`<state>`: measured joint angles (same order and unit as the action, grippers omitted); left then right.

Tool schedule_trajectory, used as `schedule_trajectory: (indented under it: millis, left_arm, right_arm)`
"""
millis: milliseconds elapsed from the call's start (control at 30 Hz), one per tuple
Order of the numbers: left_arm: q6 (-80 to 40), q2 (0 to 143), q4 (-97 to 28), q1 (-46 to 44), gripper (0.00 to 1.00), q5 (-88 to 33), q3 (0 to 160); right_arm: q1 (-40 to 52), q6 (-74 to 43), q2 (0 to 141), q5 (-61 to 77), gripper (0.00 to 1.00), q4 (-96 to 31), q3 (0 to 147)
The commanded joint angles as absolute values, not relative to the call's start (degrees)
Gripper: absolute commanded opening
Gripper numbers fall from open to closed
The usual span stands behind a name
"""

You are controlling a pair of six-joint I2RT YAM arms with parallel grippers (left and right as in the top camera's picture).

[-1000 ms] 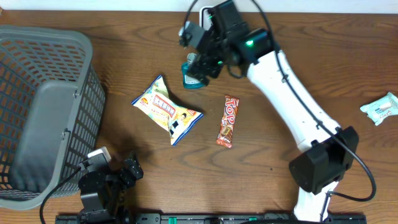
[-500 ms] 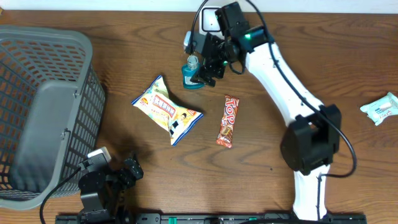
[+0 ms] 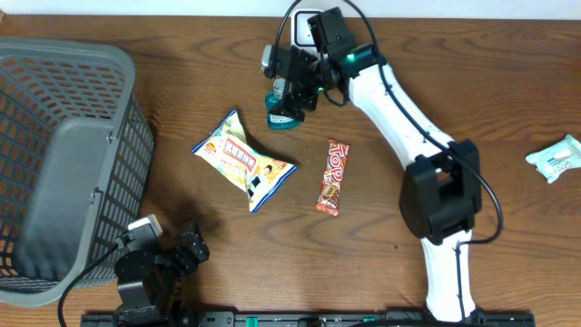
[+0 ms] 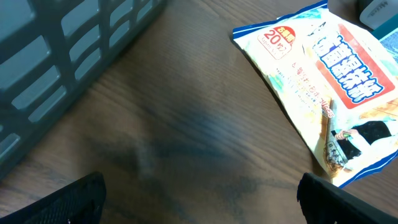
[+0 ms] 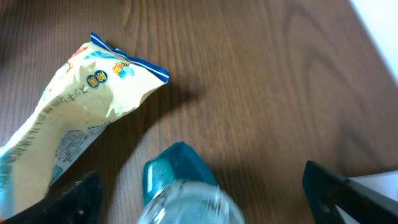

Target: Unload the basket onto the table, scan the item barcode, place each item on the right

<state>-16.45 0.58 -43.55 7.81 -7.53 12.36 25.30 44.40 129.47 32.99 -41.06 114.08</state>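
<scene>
Right gripper (image 3: pixel 286 91) jaws apart, straddling the teal bottle (image 5: pixel 177 171) at far centre, not clamped. Left gripper (image 4: pixel 205 202) also open, parked near-left by the basket (image 3: pixel 64 154). Snack bag (image 3: pixel 243 162) and candy bar (image 3: pixel 333 177) lie mid-table. Judged early: nothing lifted, no barcode scanned yet.

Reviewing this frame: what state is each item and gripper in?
Right gripper: open, straddling the bottle, no grip.
Left gripper: open, empty.
Small clear bottle with teal end: on the table, not lifted.
Yellow-and-white snack bag: lying flat, untouched.
Red candy bar: lying flat, untouched.
Grey plastic mesh basket: upright, nothing visible inside.
White-and-teal packet: lying at the table's right edge.
</scene>
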Motion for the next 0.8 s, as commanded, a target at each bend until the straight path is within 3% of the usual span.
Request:
schedule_trajectory:
  millis: [0, 400, 533, 667, 767]
  left_arm:
    - [-15.97, 0.25, -43.72, 7.92, 0.98, -7.20, 12.86]
    - [-15.97, 0.25, -43.72, 7.92, 0.98, -7.20, 12.84]
    - [-15.97, 0.25, -43.72, 7.92, 0.98, -7.18, 12.86]
    - [-15.97, 0.25, -43.72, 7.92, 0.98, -7.20, 12.84]
    - [-15.97, 0.25, -43.72, 7.92, 0.98, -7.20, 12.86]
  right_arm:
    - [26.13, 44.42, 131.61, 37.93, 0.90, -40.69, 114.30]
    - [27.31, 44.36, 133.97, 39.35, 0.51, -38.13, 114.30]
    - [27.83, 44.27, 135.06, 39.31, 0.25, -38.15, 114.30]
    - [27.86, 43.03, 135.06, 39.09, 0.09, -38.46, 114.30]
    - [27.79, 42.11, 135.06, 38.17, 0.04, -39.51, 114.30]
